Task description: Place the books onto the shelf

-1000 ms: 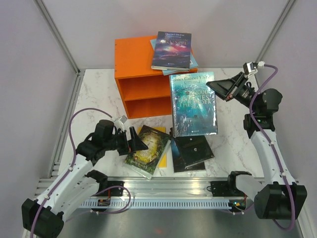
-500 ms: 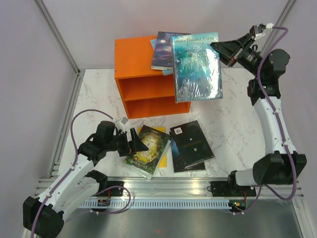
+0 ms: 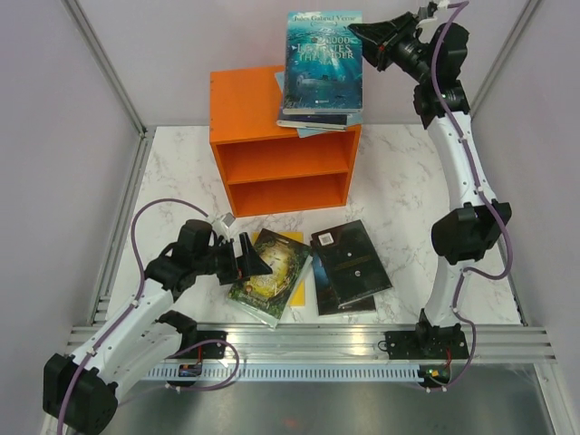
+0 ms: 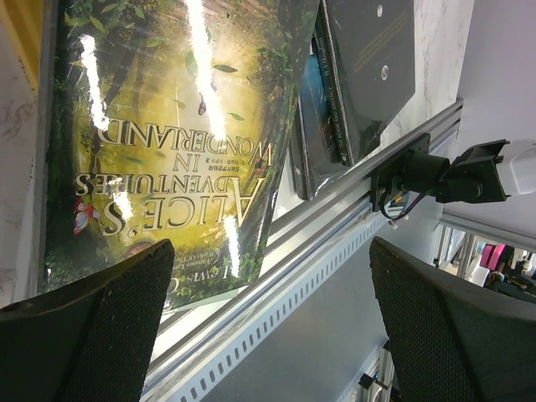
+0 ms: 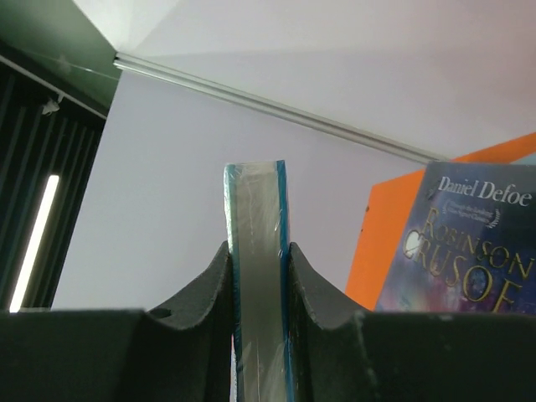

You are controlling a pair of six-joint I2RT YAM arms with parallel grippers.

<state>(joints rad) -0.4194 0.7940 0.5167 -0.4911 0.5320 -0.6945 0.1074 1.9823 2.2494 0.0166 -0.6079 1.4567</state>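
Marble tabletop [image 3: 399, 181] below: clamping teal Jules Verne book [image 3: 323, 59] edgewise in right gripper [image 3: 361, 36], suspending it over Robinson Crusoe book [image 5: 469, 251] atop orange shelf [image 3: 240, 100] for stacking. Poising left gripper [image 3: 256, 260], spread wide, at Alice in Wonderland book [image 3: 272, 276], likely next.

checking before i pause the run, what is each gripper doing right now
Left gripper: open, holding nothing, above the green-gold book.
Right gripper: shut on the teal book.
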